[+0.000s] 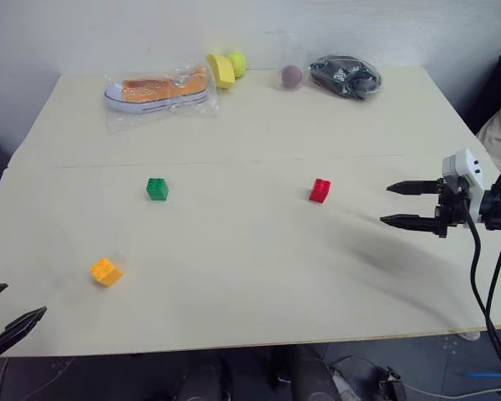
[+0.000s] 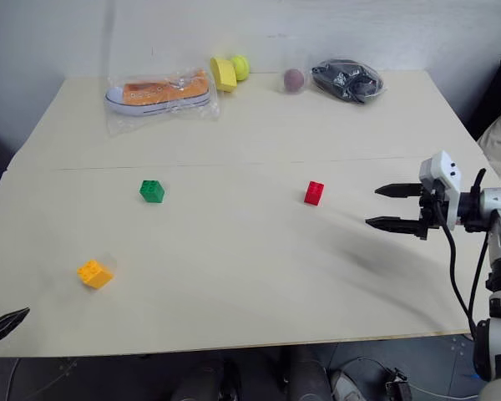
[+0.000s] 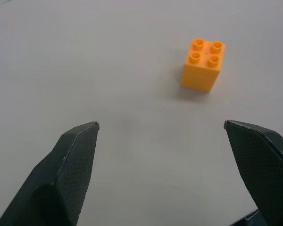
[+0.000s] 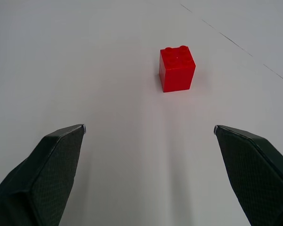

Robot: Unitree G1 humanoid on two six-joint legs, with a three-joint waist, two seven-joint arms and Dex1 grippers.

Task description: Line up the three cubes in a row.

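Wide pale bench (image 1: 250,276), three bricks scattered well apart. Bagged shoe (image 1: 159,90) along the far edge. Right tool (image 1: 398,205) hovering over the right side, fingers spread, empty, aimed at the red brick (image 1: 320,190) near the middle. Left tool (image 3: 160,127) at the near-left corner, released too, nothing gripped. Orange brick (image 1: 106,271) just ahead of it. Green brick (image 1: 157,189) further back, left of centre.
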